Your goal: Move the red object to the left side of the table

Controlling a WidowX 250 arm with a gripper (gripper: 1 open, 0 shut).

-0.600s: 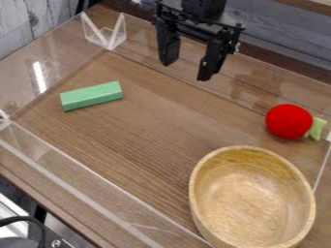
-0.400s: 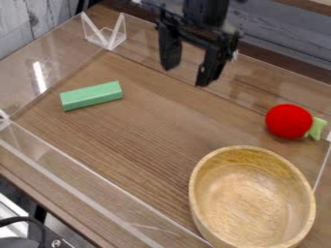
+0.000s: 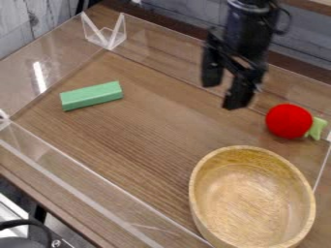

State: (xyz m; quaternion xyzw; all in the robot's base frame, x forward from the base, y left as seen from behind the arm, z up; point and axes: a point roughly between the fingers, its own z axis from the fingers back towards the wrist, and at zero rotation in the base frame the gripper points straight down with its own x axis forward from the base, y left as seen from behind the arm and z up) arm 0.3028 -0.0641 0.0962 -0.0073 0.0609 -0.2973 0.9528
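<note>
- The wooden bowl is sitting nearest the camera, in the front right part of the table; it is looking empty and is taking no part in the job.
- The clear plastic wall is running along the near and left edges, so whatever goes left is going to end up inside that border.
- The red object is lying at the right edge of the table, just behind the bowl, with its light-green piece pointing towards the right wall. Nothing is gripping it, so the move to the left side is not yet begun.
- The green block is resting on the left half, well apart from the red object; it is occupying part of the area where the toy should go, so a drop spot beside it is looking wiser.
- The gripper is hanging over the table behind and to the left of the red object, pointing down, its fingers spread apart and holding nothing.
- Judging from this, reaching, grasping, carrying and releasing are all still remaining.
- The bowl's rim and the right wall are crowding the toy, which may be making the approach tight.
</note>
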